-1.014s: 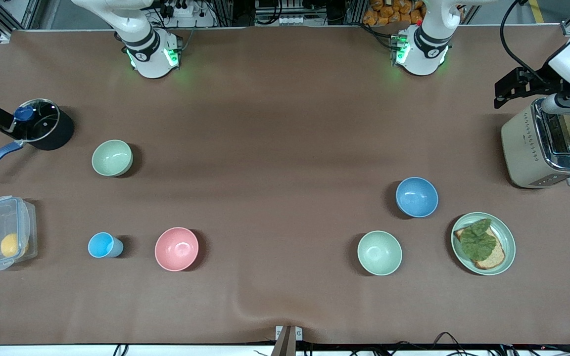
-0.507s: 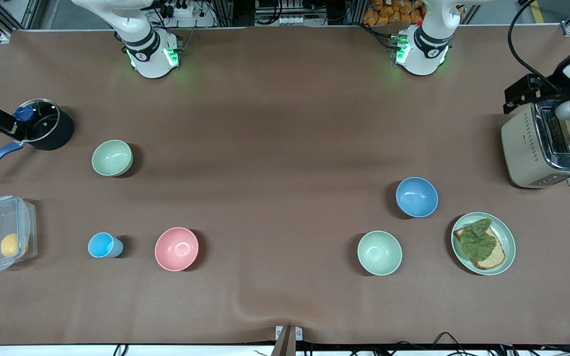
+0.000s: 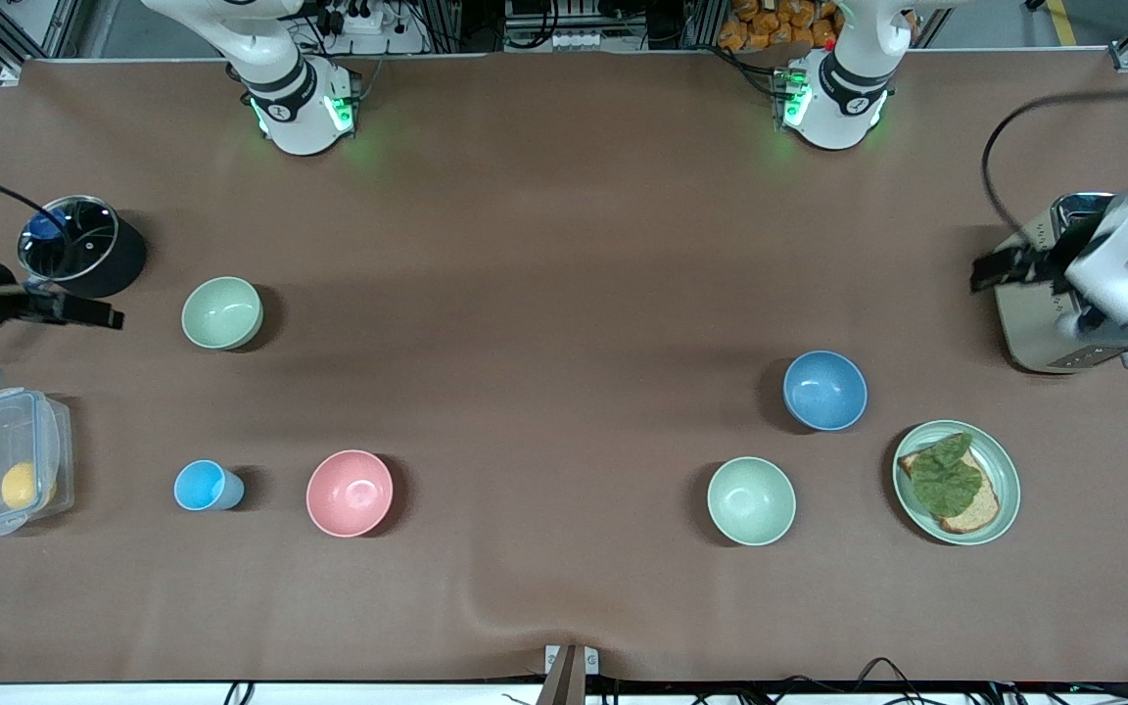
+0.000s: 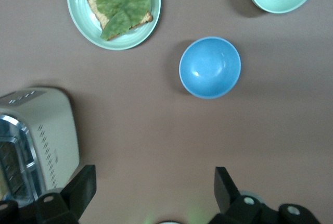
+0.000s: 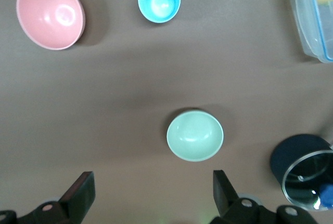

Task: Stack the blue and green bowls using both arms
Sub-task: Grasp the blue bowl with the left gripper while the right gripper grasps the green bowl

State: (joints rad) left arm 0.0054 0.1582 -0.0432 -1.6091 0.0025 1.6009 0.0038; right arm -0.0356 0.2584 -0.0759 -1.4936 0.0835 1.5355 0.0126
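Lying toward opposite ends of the worktop (image 3: 564, 245), the round matte blue bowl (image 3: 824, 391) sits nearest the empty, wide-open left hand (image 4: 153, 190) over the toaster's edge, the sage-green bowl (image 3: 221, 312) nearest the equally open, empty right hand (image 5: 151, 188).

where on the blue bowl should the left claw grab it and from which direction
Probably by the rim, coming straight down from above. The blue bowl sits upright and open-mouthed on the table, apart from the mint bowl and the plate, so one finger can go inside the wall and one outside. The left claw is open, up over the table beside the toaster.
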